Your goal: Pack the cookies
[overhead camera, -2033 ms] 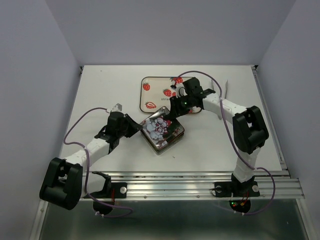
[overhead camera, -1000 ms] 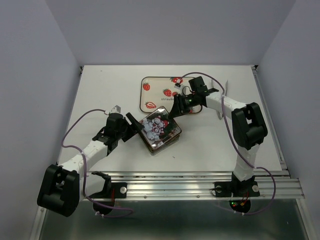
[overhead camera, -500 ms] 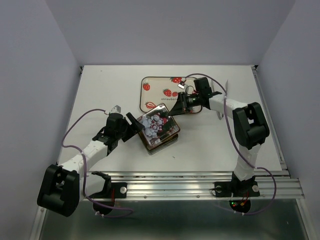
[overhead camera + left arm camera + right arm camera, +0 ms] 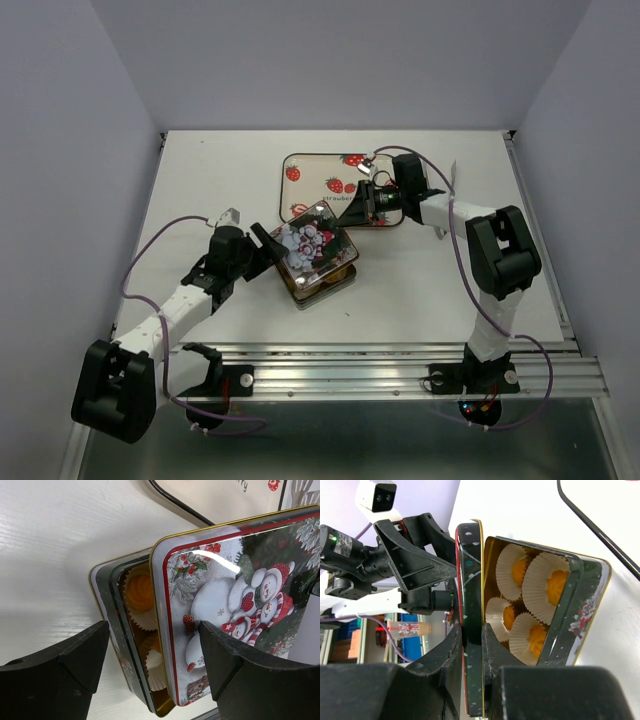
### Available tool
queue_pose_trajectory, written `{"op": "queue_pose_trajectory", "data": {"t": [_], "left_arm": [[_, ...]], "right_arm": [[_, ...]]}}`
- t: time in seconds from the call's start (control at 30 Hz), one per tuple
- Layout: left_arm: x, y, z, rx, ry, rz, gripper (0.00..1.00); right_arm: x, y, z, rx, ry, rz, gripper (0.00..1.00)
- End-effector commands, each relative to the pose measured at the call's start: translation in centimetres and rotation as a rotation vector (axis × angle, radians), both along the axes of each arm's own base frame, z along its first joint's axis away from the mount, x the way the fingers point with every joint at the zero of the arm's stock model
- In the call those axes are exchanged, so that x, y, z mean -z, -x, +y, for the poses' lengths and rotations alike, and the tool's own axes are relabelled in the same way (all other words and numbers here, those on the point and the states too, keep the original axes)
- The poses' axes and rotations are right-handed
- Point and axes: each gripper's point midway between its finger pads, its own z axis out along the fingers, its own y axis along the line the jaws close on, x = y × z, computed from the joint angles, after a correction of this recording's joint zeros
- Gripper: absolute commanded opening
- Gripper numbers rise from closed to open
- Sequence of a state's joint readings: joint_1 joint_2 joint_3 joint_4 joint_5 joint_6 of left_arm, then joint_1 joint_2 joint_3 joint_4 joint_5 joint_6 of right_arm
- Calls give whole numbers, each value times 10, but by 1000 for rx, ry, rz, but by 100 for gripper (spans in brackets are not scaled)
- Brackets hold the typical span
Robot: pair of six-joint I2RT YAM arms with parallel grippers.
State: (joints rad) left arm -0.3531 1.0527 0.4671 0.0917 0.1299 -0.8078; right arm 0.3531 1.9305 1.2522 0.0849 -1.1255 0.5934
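Since two seconds earlier, the snowman-printed square metal lid (image 4: 310,238) has risen from lying flat to standing tilted on one edge, and it has drifted with the dark green square tin (image 4: 325,283) toward the left of the overhead view.

**Tools.** The right gripper (image 4: 470,637) is clamped tight on the raised edge of the lid and holds it steeply angled above the tin's opening. The left gripper (image 4: 152,645) stands wide apart with one finger to each side of the tin's corner. It grasps nothing, and whether it touches the tin cannot be told.

**Progress.** The four small round orange-yellow cookies (image 4: 552,582) sit inside the tin, each in a white pleated paper cup (image 4: 507,565), filling it two by two. Loading thus appears complete. What seems to remain is closure: the lid has yet to be lowered square onto the rim and pressed home.

**Setting.** The tin rests at the centre of a matt white table (image 4: 200,180). A rectangular cream tray printed with red strawberries (image 4: 305,172) lies in the upper centre, just behind the tin. Plain pale grey walls (image 4: 330,60) enclose the table at the back and both sides, and a ribbed aluminium rail (image 4: 380,372) crosses the bottom of the frame, carrying both arm bases.
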Motion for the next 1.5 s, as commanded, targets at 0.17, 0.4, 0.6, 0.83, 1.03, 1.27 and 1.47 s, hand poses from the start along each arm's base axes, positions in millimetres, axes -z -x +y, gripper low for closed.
{"op": "queue_pose_trajectory", "data": {"t": [0.17,0.4,0.6,0.83,1.03,1.27,1.47], "left_arm": [[-28,-2,2,1,2,-81,83],[-32,10,9,-35,22,-82,85],[-21,16,7,-30,37,-52,86],[-15,15,3,-8,42,-35,85],[-13,14,1,1,40,-28,85],[-13,11,1,-1,35,-29,85],[-12,8,-2,11,30,-27,85]], "right_arm": [[-34,14,-1,-65,-97,-33,1],[-22,25,4,-96,-91,8,1],[-8,22,5,-75,-69,20,1],[15,21,10,-71,6,30,1],[23,19,11,-58,19,53,1],[33,10,11,-16,52,49,1],[36,7,12,-6,58,50,1]]}}
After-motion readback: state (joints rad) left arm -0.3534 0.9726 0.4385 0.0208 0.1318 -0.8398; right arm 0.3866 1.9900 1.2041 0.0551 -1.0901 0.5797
